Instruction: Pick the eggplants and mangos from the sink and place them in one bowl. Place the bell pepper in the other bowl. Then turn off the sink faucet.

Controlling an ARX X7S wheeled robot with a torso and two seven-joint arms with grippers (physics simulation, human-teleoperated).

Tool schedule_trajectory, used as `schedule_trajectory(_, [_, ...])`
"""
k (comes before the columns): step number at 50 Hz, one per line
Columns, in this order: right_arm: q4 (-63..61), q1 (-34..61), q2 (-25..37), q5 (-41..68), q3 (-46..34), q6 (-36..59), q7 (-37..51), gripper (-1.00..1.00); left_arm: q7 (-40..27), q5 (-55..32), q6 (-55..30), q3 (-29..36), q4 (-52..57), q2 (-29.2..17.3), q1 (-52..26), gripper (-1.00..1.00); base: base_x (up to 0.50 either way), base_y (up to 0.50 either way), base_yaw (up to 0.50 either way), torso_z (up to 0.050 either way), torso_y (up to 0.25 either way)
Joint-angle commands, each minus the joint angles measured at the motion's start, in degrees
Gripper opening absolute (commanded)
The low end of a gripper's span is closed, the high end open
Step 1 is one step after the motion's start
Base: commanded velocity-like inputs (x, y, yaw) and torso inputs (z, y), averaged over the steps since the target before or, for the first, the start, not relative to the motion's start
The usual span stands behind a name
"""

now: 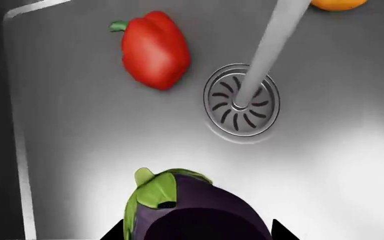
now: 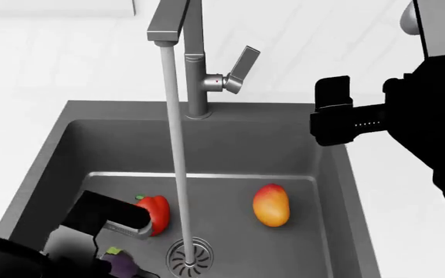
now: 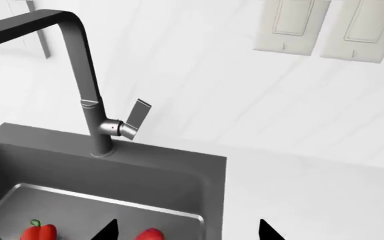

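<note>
A purple eggplant [image 1: 199, 210] with a green cap lies on the floor of the dark-grey sink [image 2: 230, 139]. My left gripper [image 1: 195, 232] is down in the basin, open, with one fingertip on each side of the eggplant [image 2: 120, 263]. The red bell pepper [image 2: 154, 213] lies left of the drain [image 2: 190, 258]. The orange-red mango [image 2: 271, 204] lies to the drain's right. Water runs from the silver faucet [image 2: 195, 58] onto the drain [image 1: 242, 100]. Its lever handle [image 2: 242, 68] is tilted up. My right gripper [image 2: 327, 113] hovers open and empty above the sink's right rim. No bowl is in view.
The water stream [image 2: 178, 162] falls between the bell pepper [image 1: 155, 50] and the mango [image 1: 339, 4]. White counter [image 2: 408, 243] surrounds the basin. A white wall with panels [image 3: 325, 25] rises behind the faucet [image 3: 78, 60] and its lever [image 3: 137, 116].
</note>
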Motion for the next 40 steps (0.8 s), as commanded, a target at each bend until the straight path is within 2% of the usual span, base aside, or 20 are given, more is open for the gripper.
schedule_trajectory(1, [3.28, 3.15, 3.29, 6.01, -7.24, 0.81, -2.65, 1.0, 2.92, -0.23, 1.51, -3.64, 10.27, -5.24, -4.88, -1.0, 0.0, 0.0, 0.0, 0.0, 0.0])
schedule_trajectory(5, [4.21, 3.93, 4.35, 8.32, -9.41, 0.07, -2.91, 1.0, 2.82, -1.28, 2.15, -5.01, 11.72, -5.95, -5.39, -1.0, 0.0, 0.0, 0.0, 0.0, 0.0])
schedule_trajectory(6, [12.8, -2.96, -2.84, -0.27, -18.0, -8.52, -11.5, 1.0, 3.37, -0.79, 2.41, -4.93, 12.56, -6.4, -5.31, -1.0, 0.0, 0.0, 0.0, 0.0, 0.0])
schedule_trajectory(7, [20.22, -1.96, -4.47, -8.87, -26.33, -17.12, -13.29, 1.0, 3.3, -1.08, 2.54, -5.24, 12.69, -6.62, -5.26, -1.0, 0.0, 0.0, 0.0, 0.0, 0.0])
schedule_trajectory(8, [23.21, -1.0, -6.06, -11.08, -28.09, -25.69, -14.0, 1.0, 3.42, -1.12, 2.9, -5.63, 13.37, -6.88, -5.39, -1.0, 0.0, 0.0, 0.0, 0.0, 0.0])
schedule_trajectory(14, [38.18, 1.2, -12.57, -16.92, -33.17, -34.64, -19.19, 1.0, 4.57, -1.08, 4.3, -7.33, 15.02, -8.44, -6.36, -1.0, 0.0, 0.0, 0.0, 0.0, 0.0])
schedule_trajectory(15, [46.78, 2.68, -16.0, -21.05, -35.51, -41.47, -20.7, 1.0, 7.29, 1.56, 8.02, -9.72, 18.37, -10.9, -6.58, -1.0, 0.0, 0.0, 0.0, 0.0, 0.0])
schedule_trajectory(17, [53.27, 3.09, -17.32, -22.1, -36.31, -43.59, -21.97, 1.0, 7.51, 1.5, 8.33, -10.01, 19.22, -11.39, -6.32, -1.0, 0.0, 0.0, 0.0, 0.0, 0.0])
schedule_trajectory(18, [54.08, 3.11, -17.61, -22.29, -36.56, -43.9, -22.31, 1.0, 10.26, 6.81, 8.66, -7.01, 21.33, -12.47, -7.51, -1.0, 0.0, 0.0, 0.0, 0.0, 0.0])
schedule_trajectory(22, [59.45, 3.33, -19.74, -23.47, -37.51, -46.89, -23.97, 1.0, 10.23, 3.79, 8.6, -8.1, 23.55, -12.39, -7.04, -1.0, 0.0, 0.0, 0.0, 0.0, 0.0])
schedule_trajectory(25, [64.21, 4.09, -21.17, -24.53, -38.19, -49.39, -25.25, 1.0, 14.2, 9.74, 11.08, -5.58, 24.84, -12.74, -6.79, -1.0, 0.0, 0.0, 0.0, 0.0, 0.0])
schedule_trajectory(29, [68.54, 5.27, -22.3, -25.24, -38.49, -51.36, -26.3, 1.0, 11.48, 7.42, 10.76, -7.08, 22.0, -11.54, -6.71, -1.0, 0.0, 0.0, 0.0, 0.0, 0.0])
schedule_trajectory(34, [75.82, 6.97, -24.98, -26.41, -39.25, -55.39, -29.22, 1.0, 11.88, 8.44, 11.83, -6.89, 19.47, -10.36, -6.71, -1.0, 0.0, 0.0, 0.0, 0.0, 0.0])
schedule_trajectory(40, [80.28, 8.07, -27.57, -29.74, -41.52, -58.64, -34.38, 1.0, 10.29, 7.68, 14.67, -9.35, 22.54, -11.81, -3.2, -1.0, 0.0, 0.0, 0.0, 0.0, 0.0])
